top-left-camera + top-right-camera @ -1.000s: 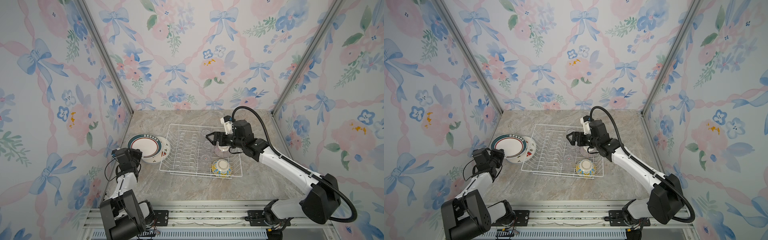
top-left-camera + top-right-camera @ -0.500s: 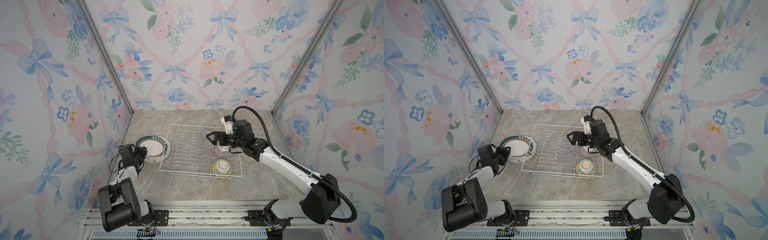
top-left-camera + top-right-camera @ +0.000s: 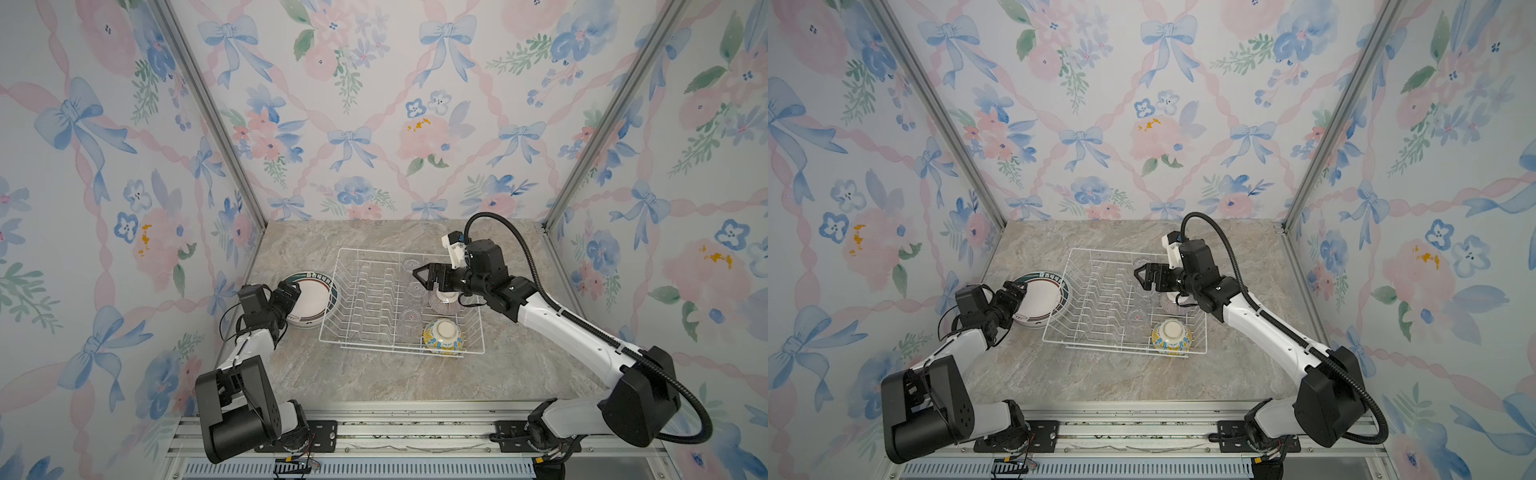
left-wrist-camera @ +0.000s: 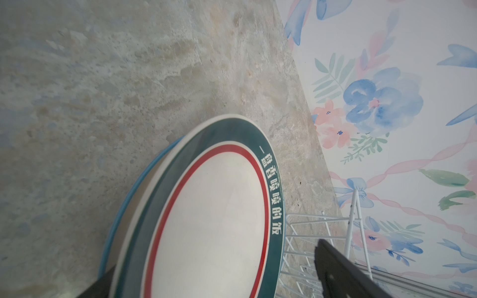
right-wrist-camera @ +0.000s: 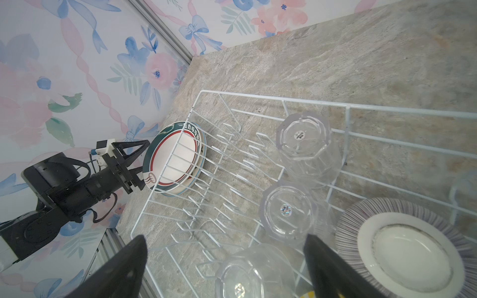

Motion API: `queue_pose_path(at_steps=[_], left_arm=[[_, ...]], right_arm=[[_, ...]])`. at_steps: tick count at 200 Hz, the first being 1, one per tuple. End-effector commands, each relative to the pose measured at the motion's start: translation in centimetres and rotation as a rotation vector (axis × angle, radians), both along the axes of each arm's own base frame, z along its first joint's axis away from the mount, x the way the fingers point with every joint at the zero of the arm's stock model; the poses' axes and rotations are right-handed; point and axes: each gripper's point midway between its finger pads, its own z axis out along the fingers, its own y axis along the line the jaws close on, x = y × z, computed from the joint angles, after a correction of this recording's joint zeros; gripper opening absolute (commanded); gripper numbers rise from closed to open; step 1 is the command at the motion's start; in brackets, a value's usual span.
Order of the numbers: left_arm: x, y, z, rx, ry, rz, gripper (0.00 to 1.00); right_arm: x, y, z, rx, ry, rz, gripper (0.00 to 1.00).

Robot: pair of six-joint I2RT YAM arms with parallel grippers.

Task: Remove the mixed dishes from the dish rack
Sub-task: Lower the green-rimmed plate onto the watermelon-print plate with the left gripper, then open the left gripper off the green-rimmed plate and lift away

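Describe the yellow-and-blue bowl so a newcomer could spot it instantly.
Find the white wire dish rack mid-table. In its front right corner sits an upside-down bowl. Unlike the purple-striped bowl behind it, its sides are yellow with blue patterning.

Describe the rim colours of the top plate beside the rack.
The plate: dark green rim, red inner ring; left wrist view.

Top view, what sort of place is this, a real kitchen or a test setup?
Probably a robot test booth, not a kitchen: floral wallpaper panels on metal frame posts, two robot arms bolted to a front rail, and a wire dish rack on a marble-look tabletop.
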Motion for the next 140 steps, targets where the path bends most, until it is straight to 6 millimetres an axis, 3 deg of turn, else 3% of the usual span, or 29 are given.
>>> queue_pose_path(at_steps=[1, 52, 140], left_arm=[[-0.3, 0.3, 0.3, 0.071, 0.051, -0.024, 0.98], [-1.8, 1.6, 0.0, 0.164, 0.141, 0.019, 0.98], [-3.0, 1.6, 0.9, 0.256, 0.177, 0.042, 0.98]], right_arm=[[0.2, -0.8, -1.3, -0.046, 0.02, -0.01, 0.97], [0.1, -2.2, -1.7, -0.123, 0.007, -0.039, 0.97], [0.1, -3.3, -1.9, -0.171, -0.007, -0.077, 0.97]])
